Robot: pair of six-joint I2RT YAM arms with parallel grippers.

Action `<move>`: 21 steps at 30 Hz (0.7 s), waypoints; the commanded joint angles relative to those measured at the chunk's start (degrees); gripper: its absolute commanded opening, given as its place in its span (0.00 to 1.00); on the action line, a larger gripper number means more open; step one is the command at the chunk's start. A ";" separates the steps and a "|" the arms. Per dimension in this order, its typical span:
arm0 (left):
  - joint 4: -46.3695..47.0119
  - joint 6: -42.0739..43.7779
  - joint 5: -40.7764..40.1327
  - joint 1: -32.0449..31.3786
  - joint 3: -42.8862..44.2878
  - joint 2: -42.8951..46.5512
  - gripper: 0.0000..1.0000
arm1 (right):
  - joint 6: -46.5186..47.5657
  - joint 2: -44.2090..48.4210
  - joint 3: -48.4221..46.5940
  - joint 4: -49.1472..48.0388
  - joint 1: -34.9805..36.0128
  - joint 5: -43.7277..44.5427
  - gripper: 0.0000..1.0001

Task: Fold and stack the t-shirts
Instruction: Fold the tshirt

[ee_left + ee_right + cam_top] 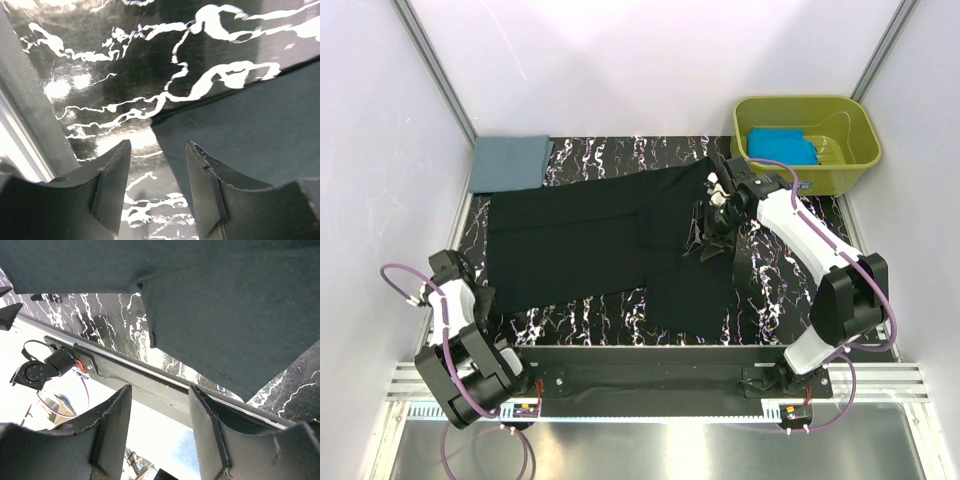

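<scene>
As laid out, large black cloth t-shirt: spread flat across the middle of the black white-veined marbled tabletop.
Slate grey-blue cloth t-shirt: folded, at 11 o'clock, just beside the black one's corner.
Bright turquoise-blue cloth t-shirt: inside the olive-green plastic tub, at 1 o'clock.
Left gripper: at 8 o'clock by the black shirt's corner, jaws moderately apart, holding nothing.
Right gripper: above the black shirt's 3 o'clock side, jaws moderately apart, holding nothing.
</scene>
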State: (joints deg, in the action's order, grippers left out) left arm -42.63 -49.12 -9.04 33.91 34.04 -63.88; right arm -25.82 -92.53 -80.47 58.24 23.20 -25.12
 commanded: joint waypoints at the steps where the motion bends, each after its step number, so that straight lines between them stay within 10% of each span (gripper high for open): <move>1: 5.63 -0.01 0.69 0.37 -1.78 -0.46 0.53 | -0.46 3.85 0.83 -0.76 -0.09 -1.16 0.56; 11: 10.99 1.05 -0.72 0.45 -4.69 -4.15 0.50 | -1.25 8.77 4.61 -0.85 -0.17 0.95 0.56; 21: 11.08 0.69 0.78 0.63 -4.34 -7.40 0.13 | -1.95 12.64 6.90 1.35 -0.17 3.15 0.57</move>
State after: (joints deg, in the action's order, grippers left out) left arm -32.73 -48.12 -8.95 34.22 32.21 -69.60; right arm -27.05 -82.76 -74.06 58.50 23.20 -23.42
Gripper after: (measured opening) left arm 0.154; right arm 0.564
